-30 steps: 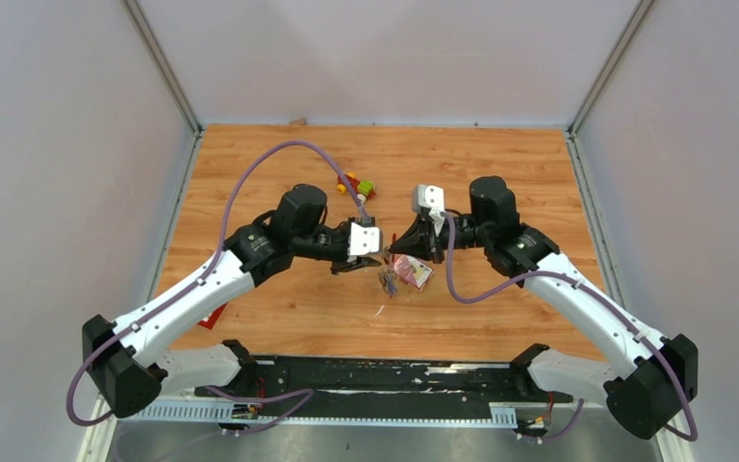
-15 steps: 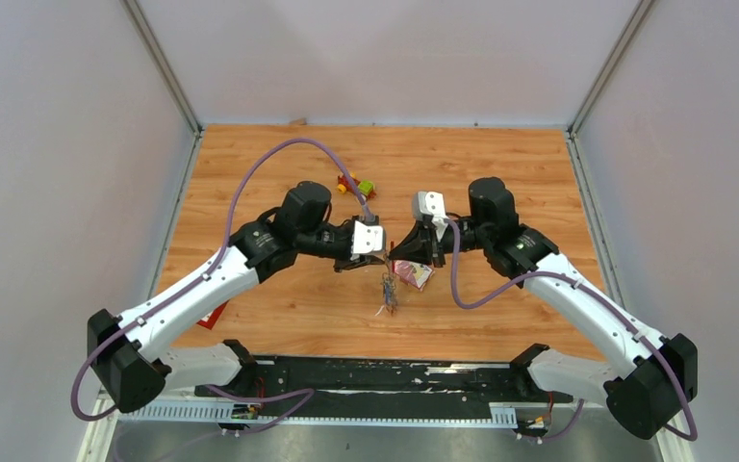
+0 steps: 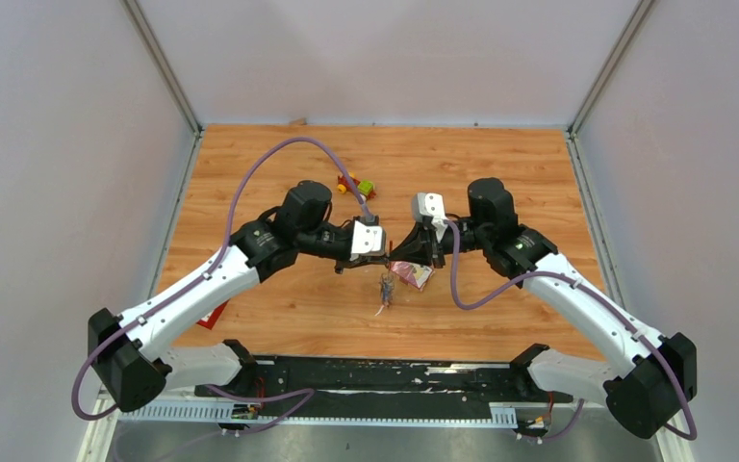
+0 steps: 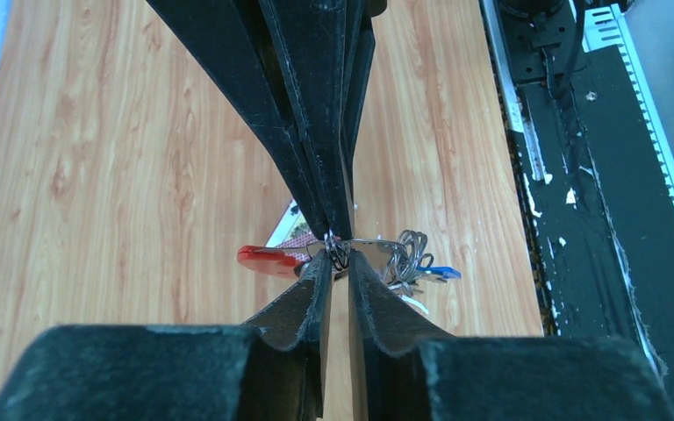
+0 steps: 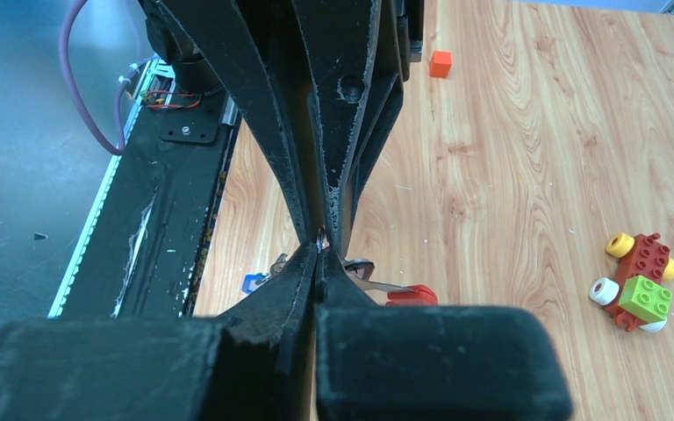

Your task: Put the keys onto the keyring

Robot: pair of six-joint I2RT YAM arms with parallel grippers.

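Left gripper (image 3: 373, 264) is squeezed nearly shut on the keyring (image 4: 340, 252) wire, keys (image 4: 408, 260) are seen dangling off it above the table (image 3: 279, 173), and the same wire's pinched tip-to-tip by the right gripper (image 5: 319, 256), pressed tight, prob so the coil's held steady & can be pried apart for threading.

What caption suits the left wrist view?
Left claw and right claw meet tip to tip on the keyring, keys bunched beside it, above the table.
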